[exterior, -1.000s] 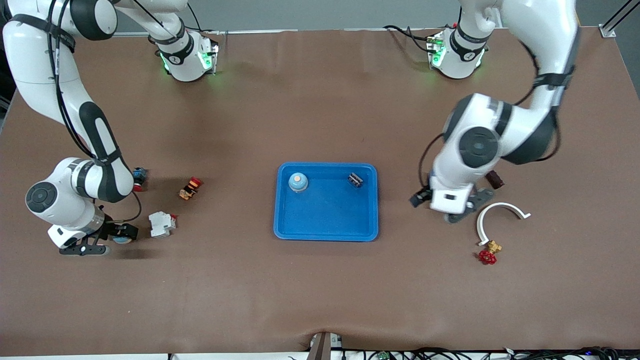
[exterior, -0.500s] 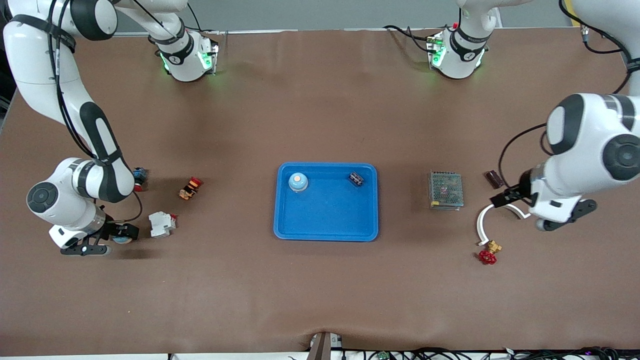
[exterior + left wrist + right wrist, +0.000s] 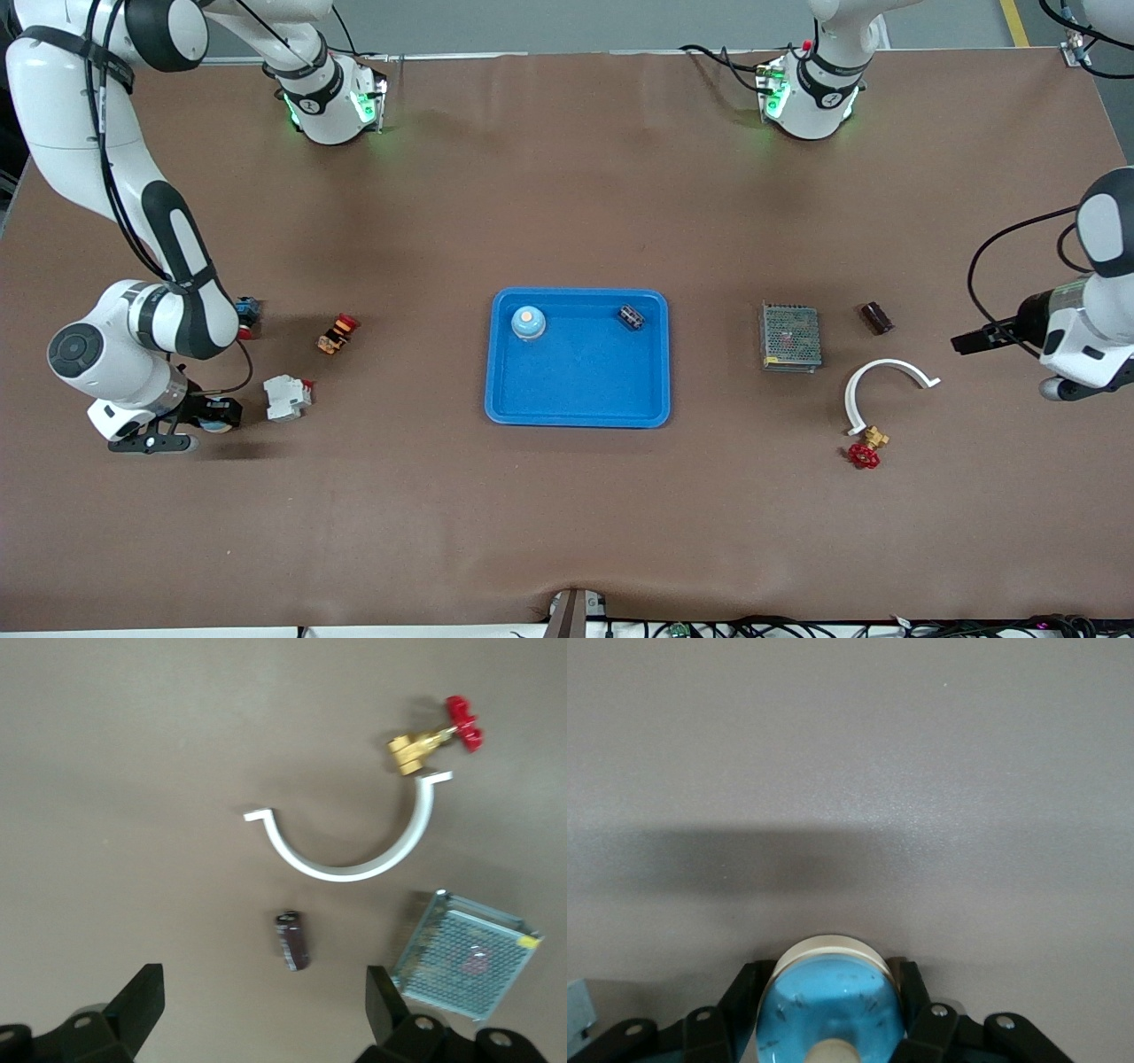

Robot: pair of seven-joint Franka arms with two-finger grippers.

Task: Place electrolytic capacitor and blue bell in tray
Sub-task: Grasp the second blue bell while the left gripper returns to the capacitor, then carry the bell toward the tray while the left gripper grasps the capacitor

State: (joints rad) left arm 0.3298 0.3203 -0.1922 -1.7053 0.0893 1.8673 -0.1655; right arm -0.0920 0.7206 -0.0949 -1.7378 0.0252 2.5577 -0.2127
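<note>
The blue tray (image 3: 576,390) lies mid-table. In it stand a blue bell (image 3: 528,322) and a small dark capacitor (image 3: 631,317). My right gripper (image 3: 190,425) is low at the right arm's end of the table, shut on a second blue bell (image 3: 829,1010); its fingers (image 3: 917,992) press the bell's sides. My left gripper (image 3: 263,1019) is open and empty, over the table at the left arm's end (image 3: 1085,383). Another dark capacitor (image 3: 292,941) lies on the table under it, and shows in the front view (image 3: 876,317).
A metal mesh box (image 3: 790,337), a white curved clip (image 3: 886,381) and a brass valve with a red handle (image 3: 864,447) lie toward the left arm's end. A white breaker (image 3: 286,397), a red and yellow button (image 3: 337,333) and a small blue part (image 3: 246,315) lie by the right arm.
My left arm has swung from beside the tray out to the left arm's end of the table, uncovering the mesh box. The right arm has not moved.
</note>
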